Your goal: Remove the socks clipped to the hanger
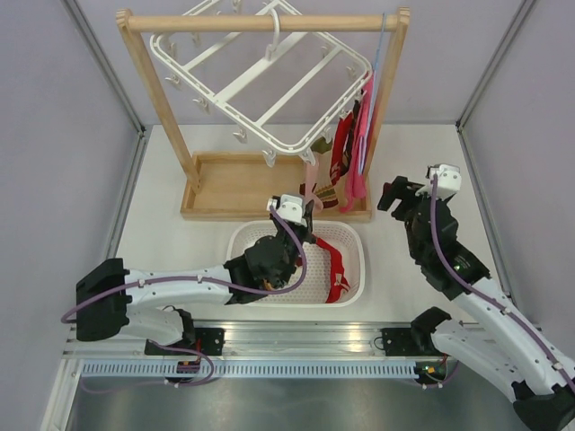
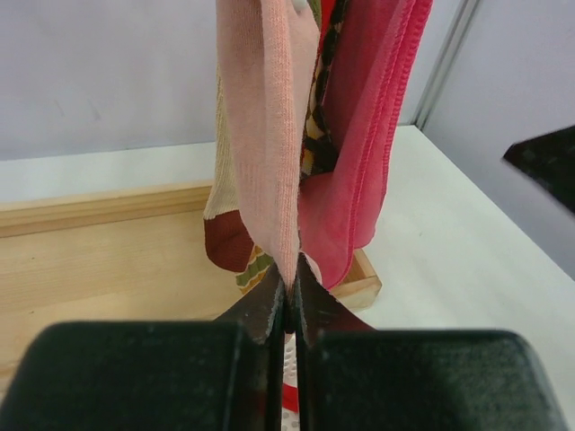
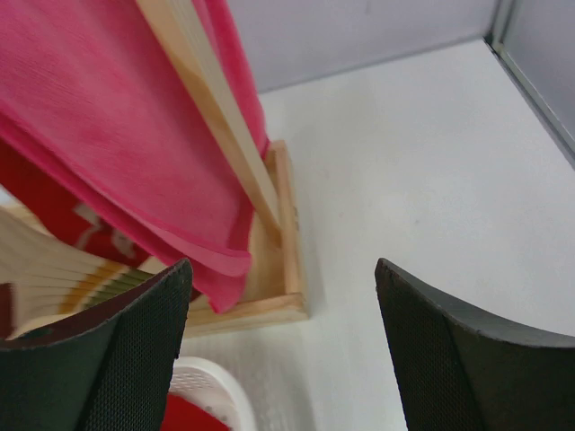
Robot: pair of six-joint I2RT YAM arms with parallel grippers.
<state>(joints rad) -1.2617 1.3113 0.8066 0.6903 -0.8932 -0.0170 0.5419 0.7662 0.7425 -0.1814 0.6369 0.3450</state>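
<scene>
The white hanger [image 1: 269, 85] hangs tilted from the wooden rack's top bar. Several socks hang clipped at its lower right corner: a pale pink sock [image 1: 311, 190], red ones [image 1: 341, 148] and a brown patterned one [image 2: 316, 135]. My left gripper [image 1: 308, 208] is shut on the lower tip of the pale pink sock [image 2: 269, 135], just above the basket's far rim. A red sock [image 1: 337, 269] lies in the white basket [image 1: 355, 235]. My right gripper [image 1: 400, 193] is open and empty, to the right of the rack's base; its fingers [image 3: 117, 350] frame the base corner.
The wooden rack [image 1: 234, 184] stands at the back with a tray base [image 3: 287, 224]. A large plain pink-red cloth [image 3: 99, 135] hangs on a thin light-blue wire hanger [image 1: 379, 72] by the right post. Grey walls close in left, right and back.
</scene>
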